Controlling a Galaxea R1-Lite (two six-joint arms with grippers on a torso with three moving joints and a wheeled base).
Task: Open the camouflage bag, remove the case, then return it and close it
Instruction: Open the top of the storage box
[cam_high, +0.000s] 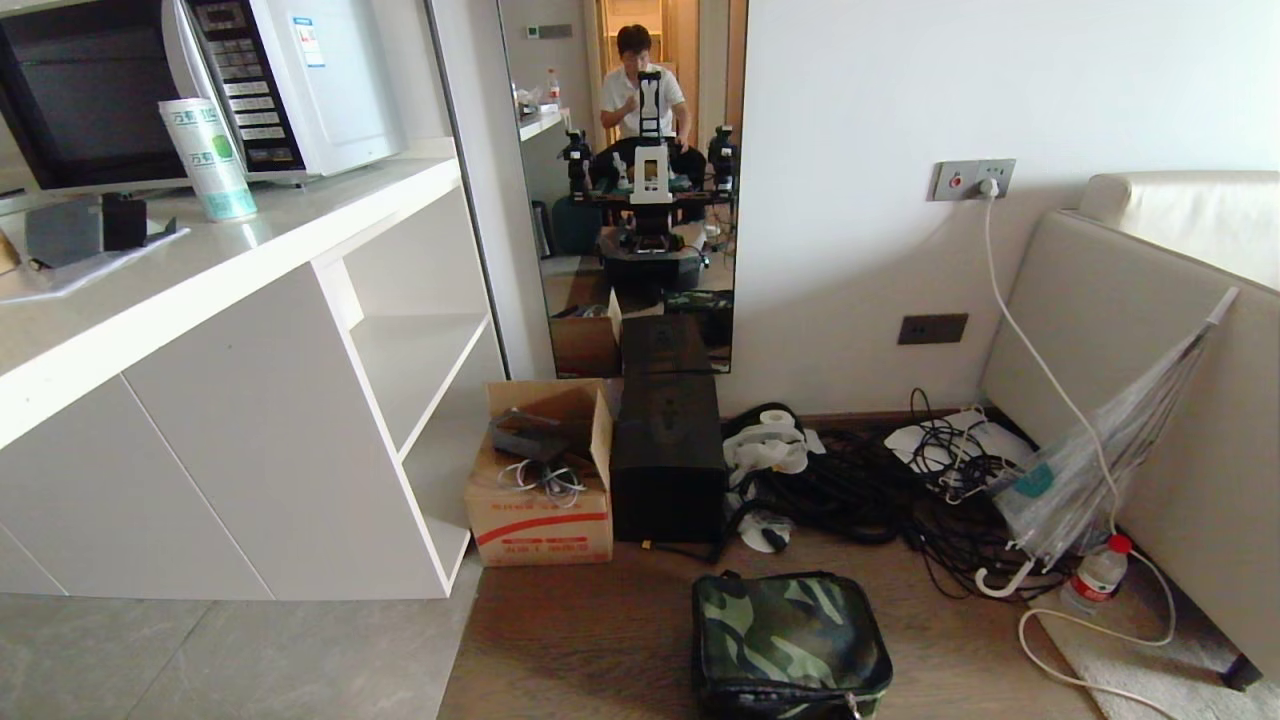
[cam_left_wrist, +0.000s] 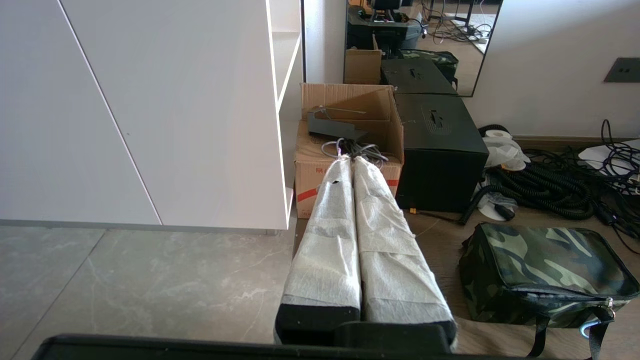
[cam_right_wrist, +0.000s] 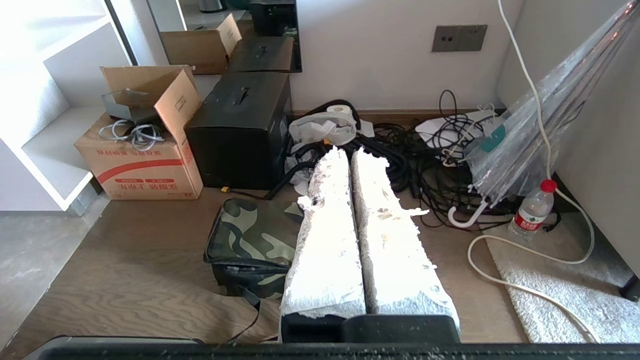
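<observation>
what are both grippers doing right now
left gripper: closed, holding nothing.
right gripper: closed, holding nothing.

The head view looks forward and down from high up at the floor before a wall mirror (cam_high: 640, 200). Both wrist views sit low, facing the same way, and share the camouflage bag (cam_left_wrist: 545, 272), carton (cam_right_wrist: 142, 150) and black box (cam_right_wrist: 240, 130).
</observation>
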